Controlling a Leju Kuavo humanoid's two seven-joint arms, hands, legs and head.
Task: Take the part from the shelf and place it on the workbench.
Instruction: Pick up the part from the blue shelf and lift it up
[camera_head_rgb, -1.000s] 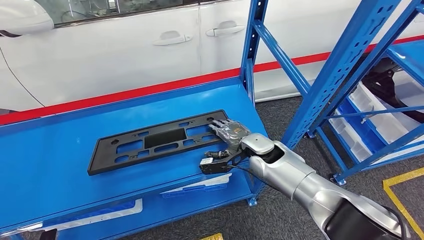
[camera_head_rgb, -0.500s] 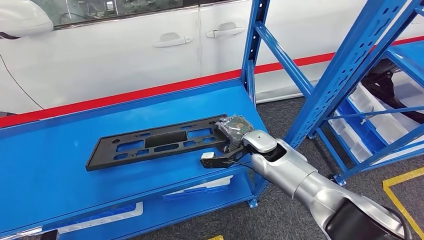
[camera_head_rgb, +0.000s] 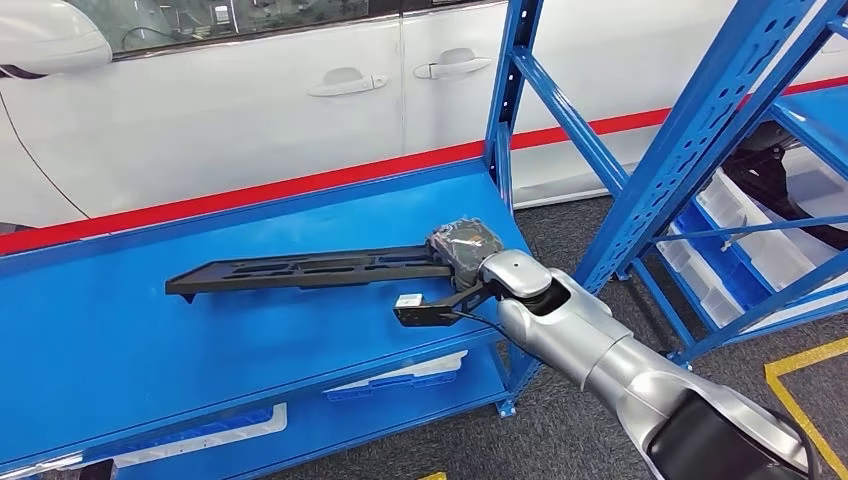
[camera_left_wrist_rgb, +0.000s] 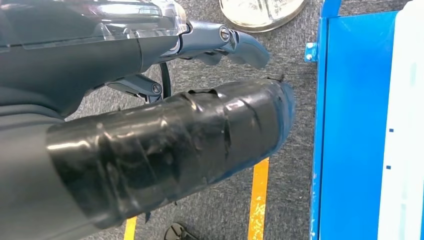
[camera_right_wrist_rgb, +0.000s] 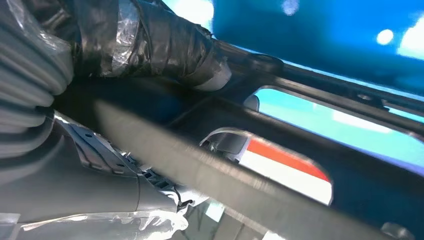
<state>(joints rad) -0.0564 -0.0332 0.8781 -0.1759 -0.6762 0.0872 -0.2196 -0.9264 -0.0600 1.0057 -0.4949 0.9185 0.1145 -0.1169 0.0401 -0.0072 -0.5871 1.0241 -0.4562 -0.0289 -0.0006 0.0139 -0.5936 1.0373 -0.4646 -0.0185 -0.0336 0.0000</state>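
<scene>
At frame centre, the right hand grips the part's end, lifting it edge-on off the shelf; the left hand hangs released.

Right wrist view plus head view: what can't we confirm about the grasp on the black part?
- Fingers of the right robot hand: in the head view the hand's back covers them.
- Black part: seen nearly edge-on in the head view, so its face is hidden.
- Part in the right wrist view: blurred and cut off by the picture's edges.
- Left robot hand: it holds nothing, well above the floor.
</scene>
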